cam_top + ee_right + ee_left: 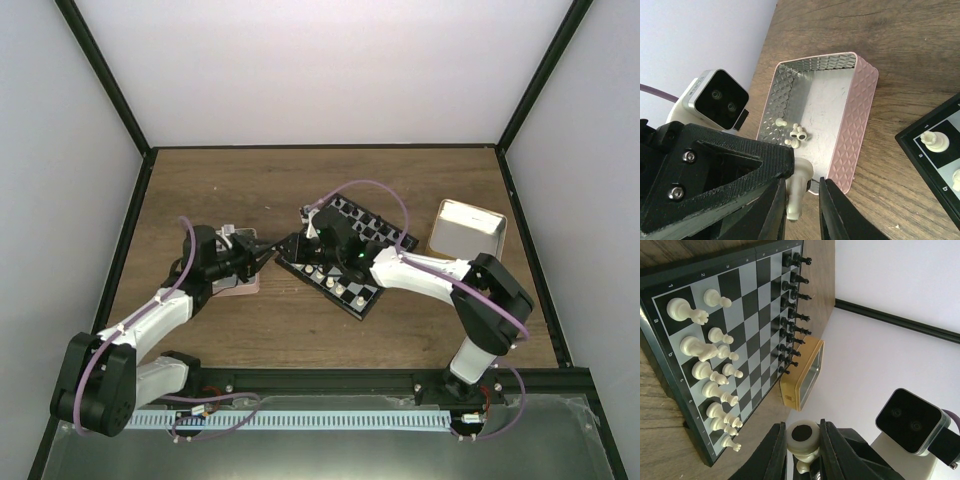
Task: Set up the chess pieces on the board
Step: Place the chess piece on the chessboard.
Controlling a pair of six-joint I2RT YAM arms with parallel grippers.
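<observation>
The board (pixel 352 308) lies right of centre, with black pieces (pixel 792 305) along its far rows and white pieces (pixel 705 350) on the near rows. My left gripper (pixel 802 450) is shut on a white chess piece (pixel 802 436), base outward, and holds it above the table just left of the board. My right gripper (pixel 802 210) is open, its jaws on either side of that same piece (pixel 799 187), tip to tip with the left gripper (pixel 268 249). The right gripper (pixel 290 245) hovers at the board's left corner.
A pink tray (pixel 860 115) holding a few small white pieces (pixel 797 134) lies under the left arm (pixel 240 285). A tan box with a silvery inside (pixel 467 228) stands right of the board. Black frame posts border the table.
</observation>
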